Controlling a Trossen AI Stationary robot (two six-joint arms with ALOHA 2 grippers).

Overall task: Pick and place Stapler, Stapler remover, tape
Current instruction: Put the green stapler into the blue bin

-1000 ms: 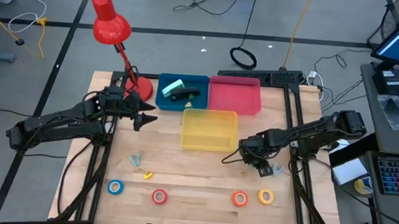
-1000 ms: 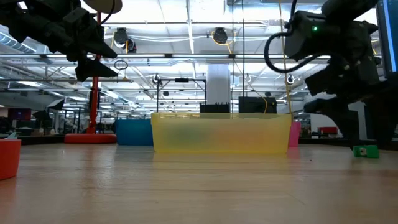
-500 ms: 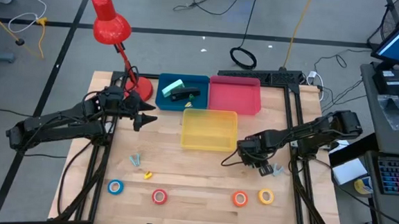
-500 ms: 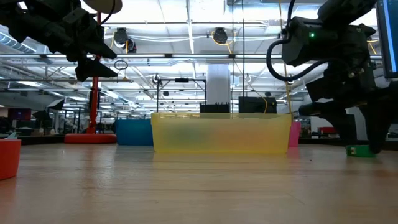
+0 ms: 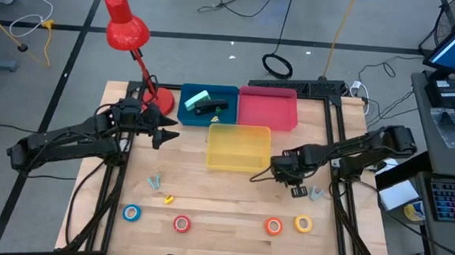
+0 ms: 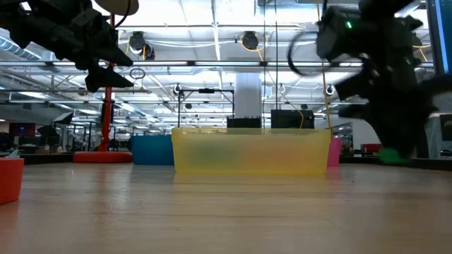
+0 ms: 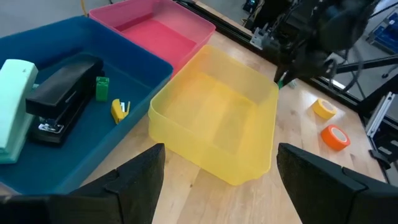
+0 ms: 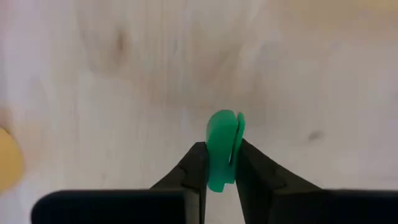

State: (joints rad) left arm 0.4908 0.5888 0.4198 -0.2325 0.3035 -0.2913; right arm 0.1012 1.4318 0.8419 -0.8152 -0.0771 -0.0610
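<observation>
My right gripper (image 8: 221,148) hangs over the wood table to the right of the yellow bin (image 5: 238,147), shut on a small green staple remover (image 8: 224,132); the low view shows the remover (image 6: 390,155) just above the tabletop. My left gripper (image 5: 164,131) hovers open left of the bins and holds nothing. In the blue bin (image 7: 37,168) lie a black stapler (image 7: 62,96), a mint stapler (image 7: 15,106) and two small removers. Blue tape (image 5: 131,212), red tape (image 5: 182,224), orange tape (image 5: 274,225) and yellow tape (image 5: 303,224) lie flat near the front edge. My right gripper pinches the green staple remover by its two flat sides (image 8: 219,163) between its two fingers. The fingers come from above, pointing down. The remover stands on edge between them, its rounded end sticking out past the fingertips, lifted clear of the table.
A pink bin (image 5: 267,108) stands behind the yellow one, and a red desk lamp (image 5: 130,34) rises at the far left. Loose staple removers lie at the left (image 5: 154,181), (image 5: 168,197) and one at the right (image 5: 316,194). Black rails run along both table sides.
My right gripper has shut on the green staple remover, which lay on the table between its open fingers. It has then risen a little and shifted toward the table's left, lifting the remover clear.
</observation>
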